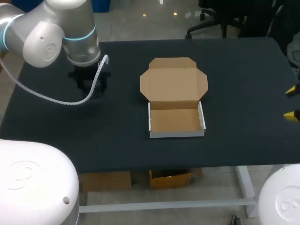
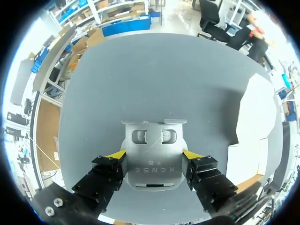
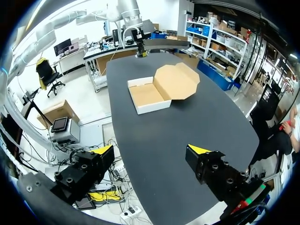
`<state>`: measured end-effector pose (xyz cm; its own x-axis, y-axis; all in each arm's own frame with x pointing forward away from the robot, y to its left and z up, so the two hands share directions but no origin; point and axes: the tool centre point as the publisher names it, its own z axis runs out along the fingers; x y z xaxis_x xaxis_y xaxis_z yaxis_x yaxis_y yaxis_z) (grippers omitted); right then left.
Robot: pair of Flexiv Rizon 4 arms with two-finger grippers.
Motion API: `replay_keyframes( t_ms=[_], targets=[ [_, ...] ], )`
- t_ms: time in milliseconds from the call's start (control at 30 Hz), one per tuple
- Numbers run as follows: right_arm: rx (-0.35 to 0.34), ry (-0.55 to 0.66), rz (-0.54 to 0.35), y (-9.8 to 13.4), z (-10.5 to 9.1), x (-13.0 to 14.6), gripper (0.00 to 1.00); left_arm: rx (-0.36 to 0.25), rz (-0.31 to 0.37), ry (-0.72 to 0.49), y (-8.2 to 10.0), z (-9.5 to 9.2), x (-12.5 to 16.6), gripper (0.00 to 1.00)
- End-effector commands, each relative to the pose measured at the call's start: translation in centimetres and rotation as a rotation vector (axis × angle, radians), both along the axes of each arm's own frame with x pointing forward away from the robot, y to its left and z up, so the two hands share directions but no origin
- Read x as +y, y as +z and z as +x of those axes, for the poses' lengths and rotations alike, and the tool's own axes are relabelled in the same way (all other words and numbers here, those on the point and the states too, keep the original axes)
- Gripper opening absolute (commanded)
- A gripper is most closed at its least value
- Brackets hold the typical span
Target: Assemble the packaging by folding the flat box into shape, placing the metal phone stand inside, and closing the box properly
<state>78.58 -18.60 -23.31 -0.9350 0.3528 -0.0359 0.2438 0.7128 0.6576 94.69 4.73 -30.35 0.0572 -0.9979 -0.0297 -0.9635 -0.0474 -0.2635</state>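
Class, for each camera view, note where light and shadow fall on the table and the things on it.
Head view: even overhead light, with the white walls of the box bright against the dark table. Left wrist view: a soft sheen on the phone stand, a broad shadow on the table beside it, the box washed out white. Right wrist view: a pale sheen on the table, only faint shadow at the box.

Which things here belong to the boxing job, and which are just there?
Job: cardboard box, open, lid folded back; metal phone stand; left gripper, shut on it.
Just there: black table; right gripper, open, holding nothing.
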Motion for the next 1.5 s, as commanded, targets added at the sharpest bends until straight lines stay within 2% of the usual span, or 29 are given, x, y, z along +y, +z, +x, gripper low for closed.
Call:
replay_keyframes(
  t_ms=[33,400,967,1500],
  targets=[
    [-0.008,0.004,0.003,0.2,-0.1,0.3,1.00,-0.003,0.008,0.002,0.1,-0.1,-0.3,0.00],
    [0.009,0.000,-0.006,0.2,0.2,0.5,1.00,-0.007,0.008,-0.003,0.1,-0.4,-0.9,0.00],
    [0.009,0.000,-0.006,0.2,0.2,0.5,1.00,-0.024,-0.003,-0.115,1.0,-3.5,-4.0,0.00],
    [0.009,0.000,-0.006,0.2,0.2,0.5,1.00,-0.033,-0.013,-0.222,0.8,-5.1,-7.8,0.00]
  ],
)
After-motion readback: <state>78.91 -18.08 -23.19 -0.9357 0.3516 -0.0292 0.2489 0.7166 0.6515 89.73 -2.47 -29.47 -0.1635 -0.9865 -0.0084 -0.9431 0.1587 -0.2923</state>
